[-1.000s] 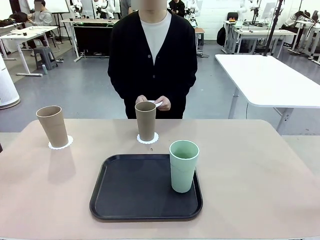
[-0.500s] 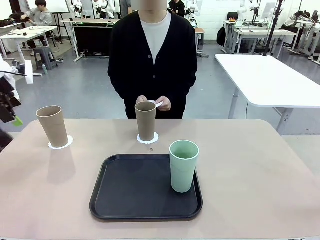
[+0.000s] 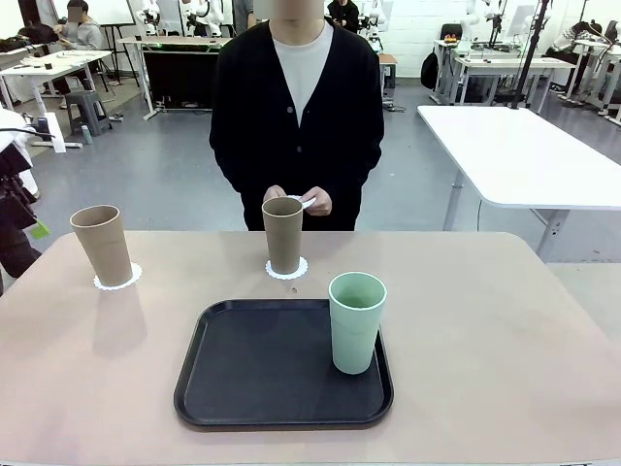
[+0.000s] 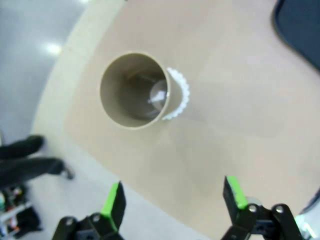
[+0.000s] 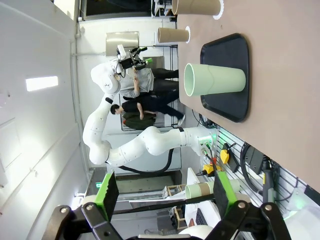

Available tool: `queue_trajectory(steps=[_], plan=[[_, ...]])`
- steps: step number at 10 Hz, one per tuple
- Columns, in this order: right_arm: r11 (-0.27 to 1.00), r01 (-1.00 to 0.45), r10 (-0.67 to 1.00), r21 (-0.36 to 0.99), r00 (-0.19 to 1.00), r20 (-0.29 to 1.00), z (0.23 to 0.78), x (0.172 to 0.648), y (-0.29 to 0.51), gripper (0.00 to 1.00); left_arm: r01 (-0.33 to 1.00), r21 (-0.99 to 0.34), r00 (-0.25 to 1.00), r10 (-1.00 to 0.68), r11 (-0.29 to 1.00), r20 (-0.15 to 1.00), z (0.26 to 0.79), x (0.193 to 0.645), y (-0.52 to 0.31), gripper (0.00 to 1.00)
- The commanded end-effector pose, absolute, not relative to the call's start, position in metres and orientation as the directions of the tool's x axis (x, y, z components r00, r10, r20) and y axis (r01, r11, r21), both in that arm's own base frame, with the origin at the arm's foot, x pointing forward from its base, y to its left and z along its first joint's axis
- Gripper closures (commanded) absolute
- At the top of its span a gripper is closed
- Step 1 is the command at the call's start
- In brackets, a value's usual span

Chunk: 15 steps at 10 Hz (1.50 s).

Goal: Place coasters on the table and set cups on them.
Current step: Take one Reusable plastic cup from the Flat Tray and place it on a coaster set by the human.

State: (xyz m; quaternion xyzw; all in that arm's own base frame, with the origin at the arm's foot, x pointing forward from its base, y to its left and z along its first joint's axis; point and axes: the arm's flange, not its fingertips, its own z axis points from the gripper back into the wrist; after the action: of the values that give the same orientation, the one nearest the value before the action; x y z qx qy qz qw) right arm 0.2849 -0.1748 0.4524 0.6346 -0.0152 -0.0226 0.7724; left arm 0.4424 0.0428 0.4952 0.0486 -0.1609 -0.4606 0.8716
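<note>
Two of three settings are done on the table (image 3: 485, 320). One tan cup (image 3: 102, 245) stands on a scalloped white coaster (image 3: 118, 278) near the far left corner, and a second tan cup (image 3: 283, 234) stands on its own coaster (image 3: 287, 271) at the middle of the far edge.

The mint-green cup (image 3: 356, 322) is not yet placed; it stands upright in the right half of the black tray (image 3: 243, 369) near the robot's edge. At the far edge a person's hands (image 3: 296, 199) hold a small white piece (image 3: 308, 202), apparently the third coaster, not yet laid down.

The left gripper (image 4: 173, 190) hovers over the left edge with its green-padded fingers wide apart and nothing between them, looking down into the left tan cup. The right gripper (image 5: 165, 185) hangs well clear of the table, jaws spread and empty, facing the mint-green cup from the side.

By this reckoning, one coaster and one cup are left to set.
</note>
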Motion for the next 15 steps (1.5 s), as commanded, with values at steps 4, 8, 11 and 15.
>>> queue_trajectory(steps=[4,8,11,15], plan=[[0.186,0.01,-0.053,0.982,0.999,0.0,0.453,0.284,-0.176,0.0,0.819,0.24,0.478,-0.851,0.521,0.216,0.496,0.436,0.034,0.0],[0.186,0.01,-0.053,0.982,0.999,0.0,0.453,0.284,-0.176,0.0,0.819,0.24,0.478,-0.851,0.521,0.216,0.496,0.436,0.034,0.0],[0.186,0.01,-0.053,0.982,0.999,0.0,0.453,0.284,-0.176,0.0,0.819,0.24,0.478,-0.851,0.521,0.216,0.496,0.436,0.034,0.0],[0.186,0.01,-0.053,0.982,0.999,0.0,0.453,0.284,-0.176,0.0,0.62,0.04,0.736,-0.598,0.784,0.319,0.486,0.404,0.034,0.0]])
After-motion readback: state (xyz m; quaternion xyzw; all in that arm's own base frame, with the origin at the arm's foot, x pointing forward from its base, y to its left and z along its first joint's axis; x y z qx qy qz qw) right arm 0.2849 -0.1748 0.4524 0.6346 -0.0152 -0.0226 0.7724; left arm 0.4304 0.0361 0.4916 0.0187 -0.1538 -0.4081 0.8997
